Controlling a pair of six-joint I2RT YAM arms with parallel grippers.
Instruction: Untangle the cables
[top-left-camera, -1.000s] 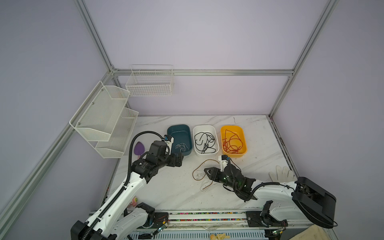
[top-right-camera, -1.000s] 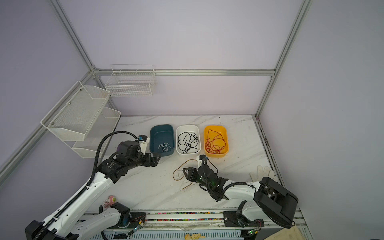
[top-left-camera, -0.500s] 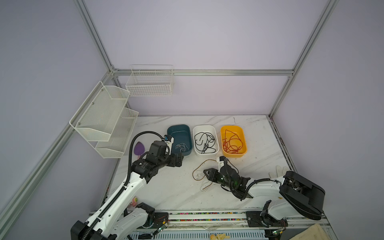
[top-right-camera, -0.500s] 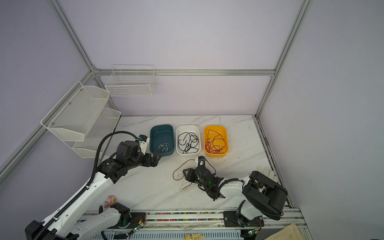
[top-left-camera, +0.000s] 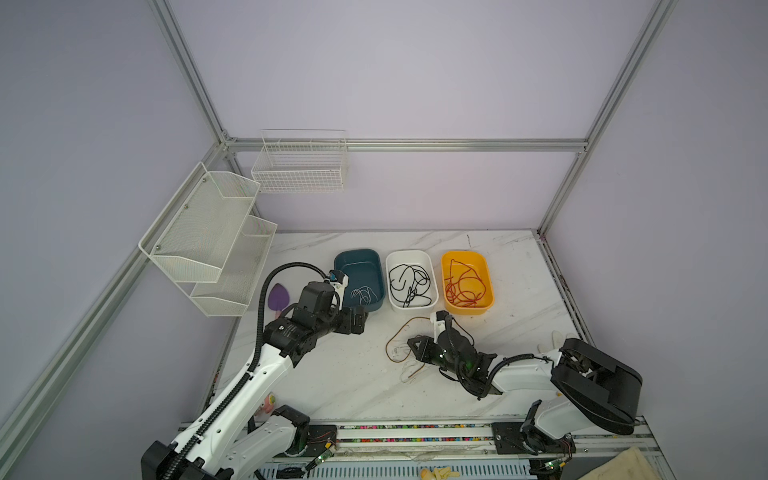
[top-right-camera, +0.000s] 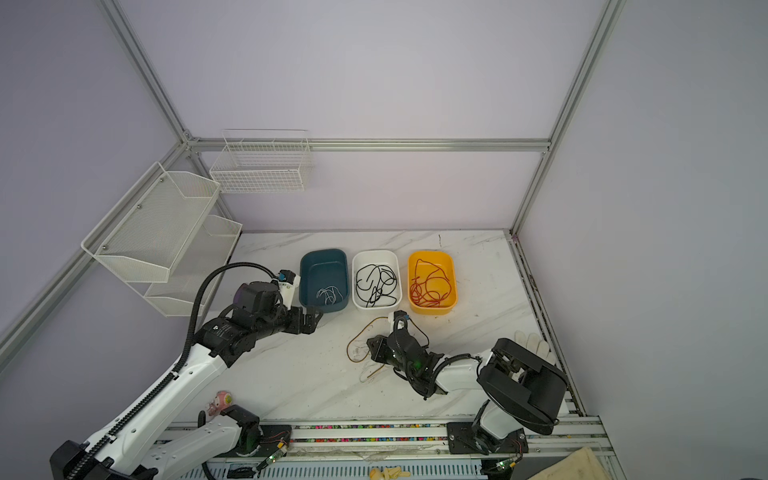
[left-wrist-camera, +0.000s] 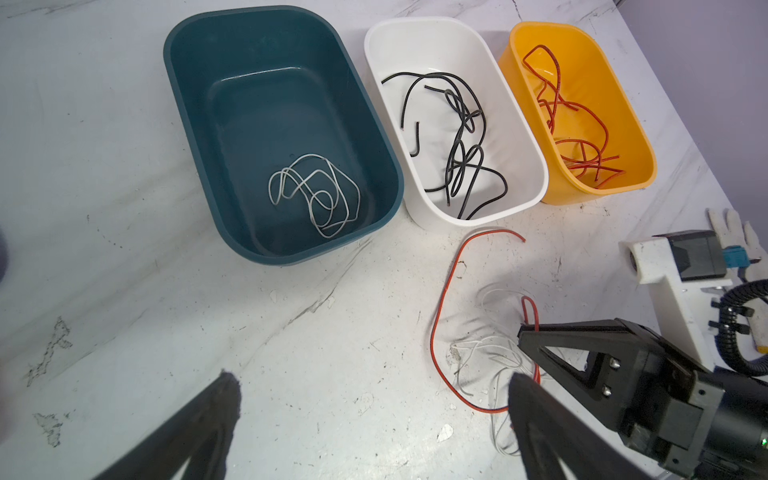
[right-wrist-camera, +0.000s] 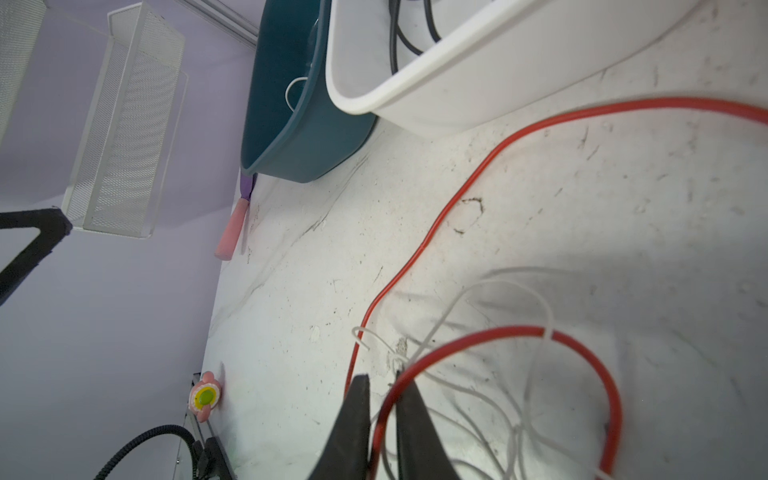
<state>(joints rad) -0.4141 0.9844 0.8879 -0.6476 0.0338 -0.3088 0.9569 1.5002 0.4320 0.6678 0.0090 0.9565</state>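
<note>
L claw (left-wrist-camera: 374, 388) hangs wide apart, just in front of teal bin (left-wrist-camera: 193, 104) (white cable (left-wrist-camera: 316, 195) inside). Next: white bin (left-wrist-camera: 424, 35) w/ black cables (left-wrist-camera: 461, 141), yellow bin (left-wrist-camera: 611, 104) w/ red cables (left-wrist-camera: 582, 153). On table (left-wrist-camera: 166, 311): loose red cable (right-wrist-camera: 459, 196), loose white cable (right-wrist-camera: 503, 282) tangled across it. R claw (right-wrist-camera: 382, 376) nearly together, red loop btwn tips; can't tell if it's gripped.

The right gripper (right-wrist-camera: 381, 375) has drawn its jaws in from part-open to a pinch on the red cable (right-wrist-camera: 498, 331); the right arm's black elbow housing (top-left-camera: 594, 378) has swung inward from the right edge of the tabletop (top-left-camera: 332, 374), now hiding most of the white glove (top-left-camera: 555, 337)
</note>
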